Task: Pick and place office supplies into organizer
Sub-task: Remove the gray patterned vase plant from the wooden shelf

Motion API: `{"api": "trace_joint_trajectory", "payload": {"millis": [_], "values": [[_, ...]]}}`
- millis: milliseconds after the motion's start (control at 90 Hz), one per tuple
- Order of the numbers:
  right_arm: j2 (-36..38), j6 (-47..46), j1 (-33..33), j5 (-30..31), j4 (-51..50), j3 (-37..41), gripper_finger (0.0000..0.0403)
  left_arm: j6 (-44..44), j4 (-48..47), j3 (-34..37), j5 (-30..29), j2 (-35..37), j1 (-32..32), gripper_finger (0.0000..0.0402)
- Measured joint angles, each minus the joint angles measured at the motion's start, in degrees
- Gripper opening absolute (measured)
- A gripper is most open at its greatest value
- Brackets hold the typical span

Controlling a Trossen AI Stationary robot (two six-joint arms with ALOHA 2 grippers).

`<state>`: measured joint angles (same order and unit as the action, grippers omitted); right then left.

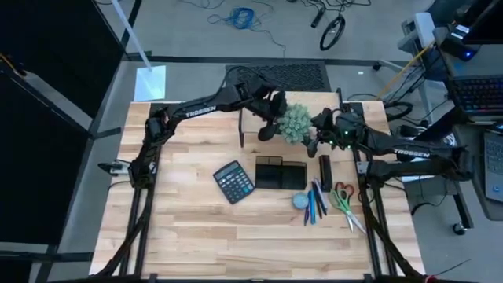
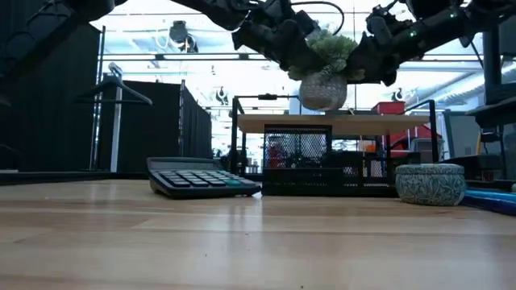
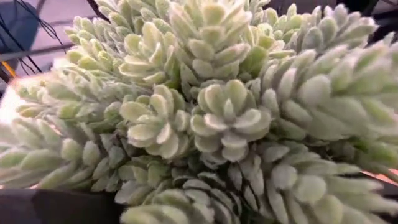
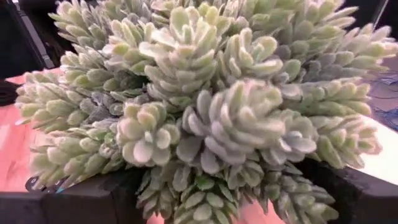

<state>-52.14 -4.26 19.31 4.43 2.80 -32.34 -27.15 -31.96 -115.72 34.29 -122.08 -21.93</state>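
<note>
The left gripper [image 1: 271, 126] and right gripper [image 1: 318, 135] press on each side of the fuzzy plant [image 1: 296, 123]; their grip probably can't be told. The organizer [image 1: 280, 173] sits below.

Left hand [image 1: 271, 130] and right hand [image 1: 316, 141] raised, facing each other.

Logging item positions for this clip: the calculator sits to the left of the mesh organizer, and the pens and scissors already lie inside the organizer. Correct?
Not quite. The calculator does sit left of the organizer, but the pens and scissors are not inside it; they lie on the table to its right, as the high view shows.
</note>
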Motion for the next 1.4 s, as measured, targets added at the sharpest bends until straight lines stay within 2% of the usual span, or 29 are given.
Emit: {"api": "trace_joint_trajectory", "payload": {"millis": [278, 578, 867, 1122, 1278, 1400], "values": [[-4.4, -0.9, -2.7, 0.9, 5.1, -0.1, 0.0295, -0.9, -6.0, -0.1, -0.4, 0.8, 0.3, 0.0299], [-10.7, -0.3, -5.4, -0.2, 4.0, -5.4, 0.0295, -3.4, -15.3, -0.1, -1.1, 3.3, 1.0, 0.0299], [-13.7, -0.5, -8.6, 0.6, 0.7, -8.3, 0.0295, -3.4, -17.9, 2.7, -0.8, 5.1, 2.3, 0.0299], [-18.1, -0.1, -11.5, 1.3, 4.3, -12.1, 0.0295, -3.4, -23.8, 2.7, -3.3, 8.0, 3.9, 0.0299], [-23.0, 0.5, -12.5, 1.3, 1.6, -16.0, 0.0295, -3.4, -28.0, 2.8, -3.5, 7.9, 4.2, 0.0299], [-26.4, 0.6, -12.8, 0.8, -1.6, -18.1, 0.0295, -3.3, -27.9, 6.7, -3.6, 8.4, 4.4, 0.0299]]}}
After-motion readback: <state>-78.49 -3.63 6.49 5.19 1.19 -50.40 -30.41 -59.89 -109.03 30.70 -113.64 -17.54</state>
